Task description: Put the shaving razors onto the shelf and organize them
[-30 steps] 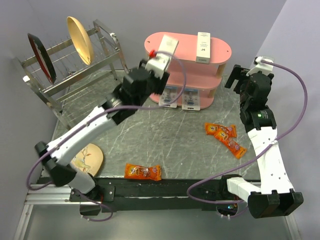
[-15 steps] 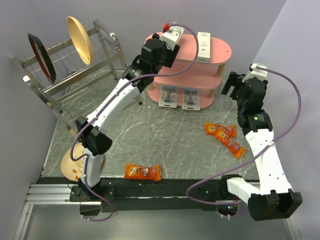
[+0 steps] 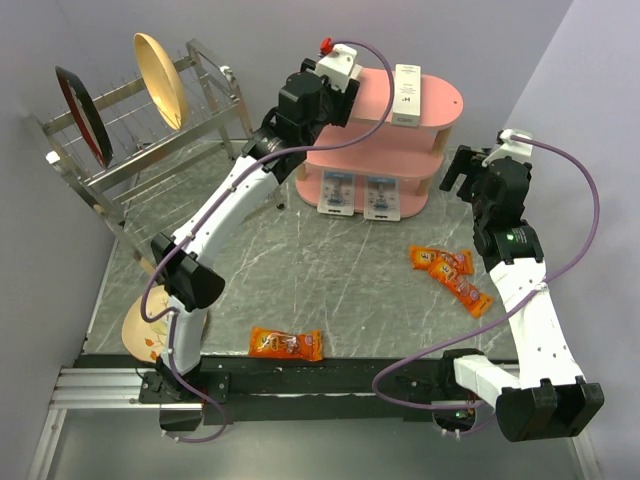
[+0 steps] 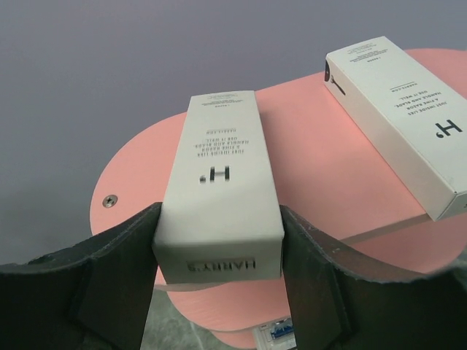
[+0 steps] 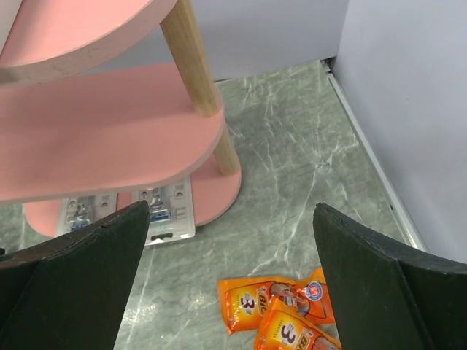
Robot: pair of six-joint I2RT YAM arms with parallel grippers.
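Observation:
The two shaving razors, blue-and-white blister packs, lie side by side on the bottom board of the pink shelf [image 3: 440,100], one at the left [image 3: 337,190] and one at the right [image 3: 383,197]. They also show in the right wrist view [image 5: 166,211]. My left gripper [image 4: 219,248] is letting go of a printed white oblong box [image 4: 219,168] on the left part of the shelf's top board [image 4: 321,146]. A second white box [image 4: 401,124] lies on that board to the right. My right gripper [image 5: 230,240] is open and empty, right of the shelf [image 5: 109,124].
Orange snack packets lie on the table right of the shelf [image 3: 450,272] and near the front edge [image 3: 285,344]. A metal wire dish rack [image 3: 140,130] with plates stands at the back left. A plate [image 3: 145,325] lies at the near left.
My left arm has swung from in front of the shelf up to its top board, carrying the white box. The right gripper has shifted slightly.

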